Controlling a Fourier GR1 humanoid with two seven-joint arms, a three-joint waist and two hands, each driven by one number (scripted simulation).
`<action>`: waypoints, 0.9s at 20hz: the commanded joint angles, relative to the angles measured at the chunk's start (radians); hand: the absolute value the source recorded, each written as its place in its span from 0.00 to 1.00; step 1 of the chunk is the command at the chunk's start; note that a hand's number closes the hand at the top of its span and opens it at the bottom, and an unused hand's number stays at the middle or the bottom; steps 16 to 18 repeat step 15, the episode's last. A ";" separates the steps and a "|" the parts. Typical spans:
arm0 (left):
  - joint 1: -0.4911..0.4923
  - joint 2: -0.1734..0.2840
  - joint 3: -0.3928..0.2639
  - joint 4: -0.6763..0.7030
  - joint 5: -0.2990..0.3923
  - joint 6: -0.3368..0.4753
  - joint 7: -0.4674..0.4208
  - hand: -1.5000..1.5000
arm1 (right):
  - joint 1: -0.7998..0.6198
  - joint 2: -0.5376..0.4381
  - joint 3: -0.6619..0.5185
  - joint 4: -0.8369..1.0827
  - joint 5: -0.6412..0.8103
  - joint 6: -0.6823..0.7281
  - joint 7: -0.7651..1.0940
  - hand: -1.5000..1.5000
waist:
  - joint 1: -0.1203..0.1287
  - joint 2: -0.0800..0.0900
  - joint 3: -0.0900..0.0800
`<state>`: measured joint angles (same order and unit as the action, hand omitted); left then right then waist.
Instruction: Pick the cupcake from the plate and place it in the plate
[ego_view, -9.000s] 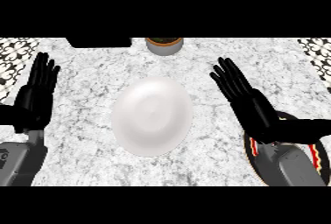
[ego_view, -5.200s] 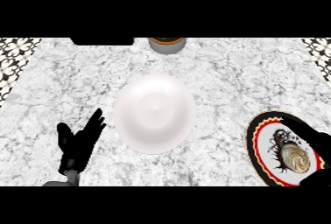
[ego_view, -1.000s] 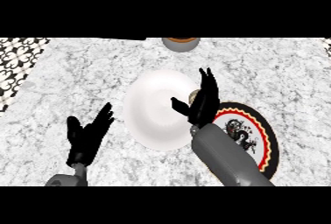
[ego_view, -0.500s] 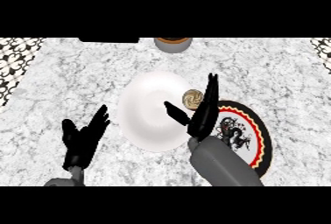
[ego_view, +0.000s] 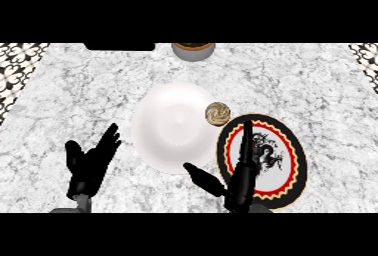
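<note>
Cupcake (ego_view: 217, 113) sits on white plate's (ego_view: 166, 130) right edge, unheld. Right hand (ego_view: 240, 175) open over dragon plate (ego_view: 289, 165); left hand (ego_view: 90, 167) open, resting. Best nudge cupcake centreward.

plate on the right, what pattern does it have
The plate is black with a red-and-cream ring near the rim and a dark dragon-like figure at its centre, as the head view shows.

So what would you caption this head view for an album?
Small swirl-topped cupcake resting on the white oval plate's right edge, beside a red-and-black dragon plate, both black hands open: right, left.
</note>
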<state>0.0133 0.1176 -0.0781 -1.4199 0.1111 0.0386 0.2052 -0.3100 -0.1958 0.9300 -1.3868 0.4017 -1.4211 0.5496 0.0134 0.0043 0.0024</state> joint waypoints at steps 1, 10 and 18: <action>-0.010 0.010 0.024 0.001 0.023 -0.017 0.025 0.50 | 0.130 -0.113 0.114 -0.156 -0.071 -0.053 -0.086 0.00 | -0.008 -0.002 -0.001; 0.003 -0.029 0.016 0.026 -0.028 0.001 -0.020 0.50 | 0.276 -0.060 0.068 -0.123 -0.023 0.063 -0.195 0.00 | -0.014 -0.005 -0.002; -0.028 -0.022 0.044 0.043 -0.023 -0.003 0.006 0.50 | 0.396 0.052 0.054 -0.094 0.120 0.092 -0.208 0.00 | -0.017 -0.005 -0.003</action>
